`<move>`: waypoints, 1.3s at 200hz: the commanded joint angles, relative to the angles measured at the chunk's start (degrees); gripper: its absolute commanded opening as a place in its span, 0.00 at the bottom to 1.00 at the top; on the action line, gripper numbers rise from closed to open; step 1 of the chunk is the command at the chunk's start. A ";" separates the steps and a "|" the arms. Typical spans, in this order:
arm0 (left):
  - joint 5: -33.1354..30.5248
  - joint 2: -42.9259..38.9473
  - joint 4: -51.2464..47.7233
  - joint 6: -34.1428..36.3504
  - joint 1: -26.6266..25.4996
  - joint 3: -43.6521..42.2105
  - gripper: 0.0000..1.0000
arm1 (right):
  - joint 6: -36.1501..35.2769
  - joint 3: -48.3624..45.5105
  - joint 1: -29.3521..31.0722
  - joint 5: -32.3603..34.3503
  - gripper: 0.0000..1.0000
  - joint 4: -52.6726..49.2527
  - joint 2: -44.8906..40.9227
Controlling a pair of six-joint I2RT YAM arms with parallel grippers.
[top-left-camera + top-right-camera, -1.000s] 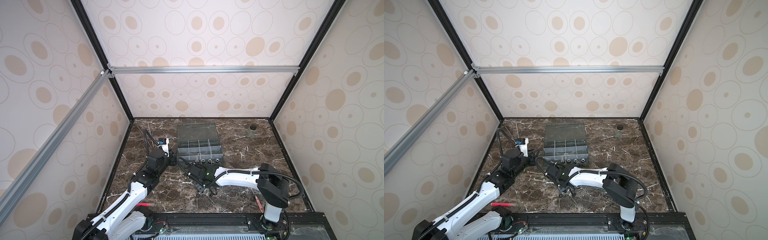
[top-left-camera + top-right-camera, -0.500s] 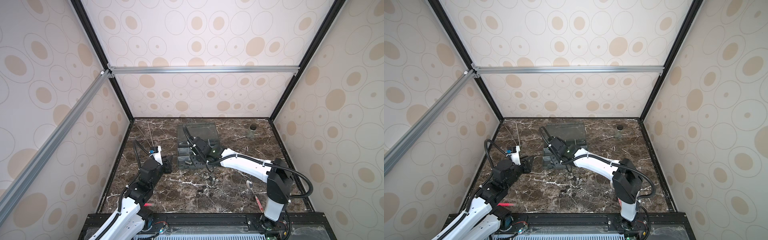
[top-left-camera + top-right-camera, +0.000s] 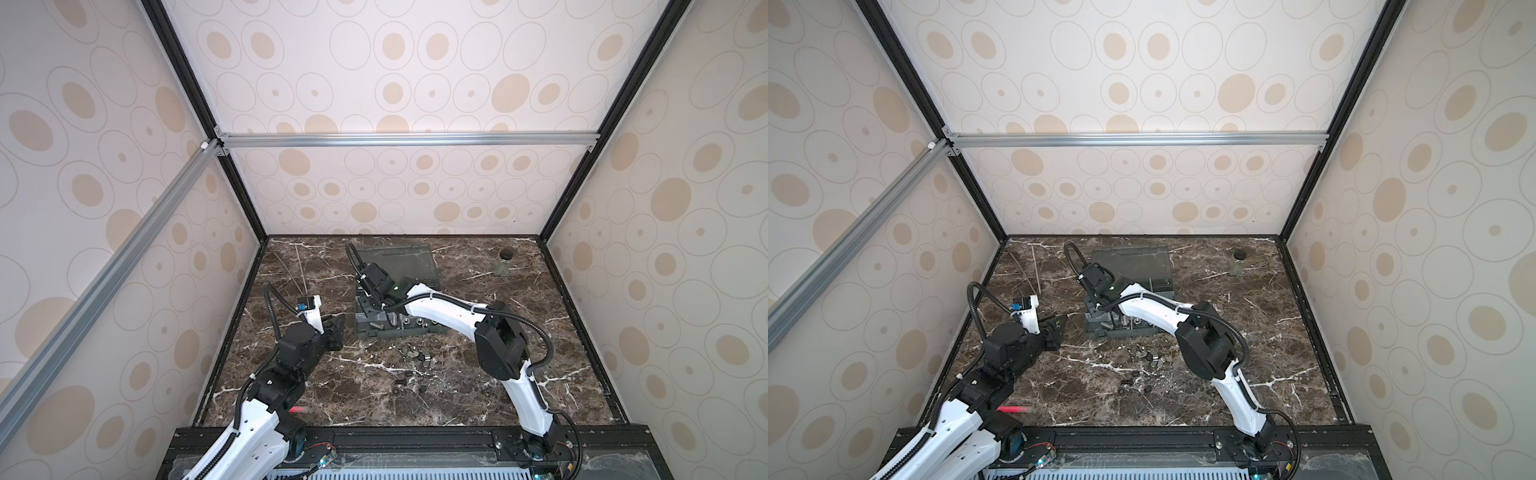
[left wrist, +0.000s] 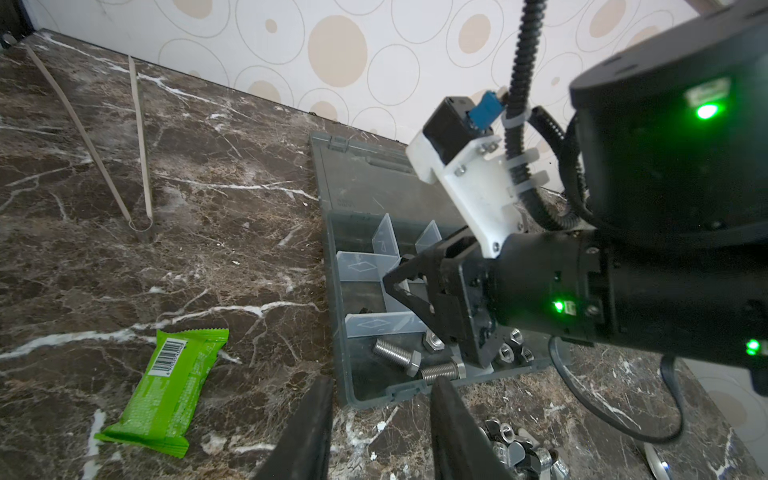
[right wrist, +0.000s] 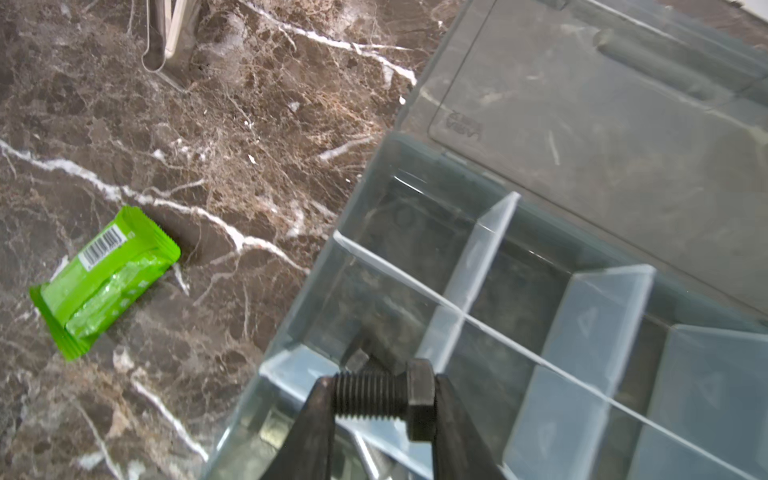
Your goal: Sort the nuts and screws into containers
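Note:
My right gripper [image 5: 384, 392] is shut on a black screw [image 5: 380, 395], held crosswise between its jaws, over the left side of the grey organizer box [image 5: 361, 195]. Below it another dark screw [image 5: 365, 349] lies in one of the containers. In both top views the right gripper [image 3: 368, 305] hangs over the box [image 3: 395, 330]. Two silver screws [image 4: 395, 355] and some nuts [image 4: 505, 352] lie in the front compartments. Loose nuts [image 3: 419, 355] are piled on the marble in front of the box. My left gripper [image 4: 382, 386] stands open and empty by the box's front left corner.
A green snack bar [image 4: 166, 382] lies left of the box. Thin wooden sticks [image 4: 141, 137] lie at the back left. A small glass jar with a black lid [image 3: 503, 264] stands at the back right. The box's clear lid [image 3: 407, 262] lies open behind it.
My right gripper has gone from the loose pile in front of the box up over the box's left side. My left arm has drawn back toward the front.

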 commanded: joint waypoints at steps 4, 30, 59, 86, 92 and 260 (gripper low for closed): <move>0.69 0.17 0.84 -0.71 0.35 -0.43 0.39 | 1.31 4.37 -0.14 -1.00 0.38 -2.44 1.99; 0.82 0.82 2.97 -0.48 0.36 -0.94 0.40 | 1.91 5.31 -0.09 -0.59 0.48 -3.06 2.25; 2.51 4.92 7.20 0.62 0.35 0.03 0.40 | 2.34 2.98 -0.07 0.58 0.51 -2.32 -0.47; 4.18 9.55 8.11 1.96 0.35 2.87 0.40 | 3.29 -1.73 -0.14 1.97 0.52 -0.30 -4.27; 4.56 10.18 8.48 2.15 0.34 3.16 0.40 | 3.45 -2.73 -0.09 2.07 0.52 0.04 -5.10; 10.34 6.29 -0.49 2.19 0.27 1.65 0.42 | 7.70 -27.73 -0.35 5.39 0.52 1.62 -27.36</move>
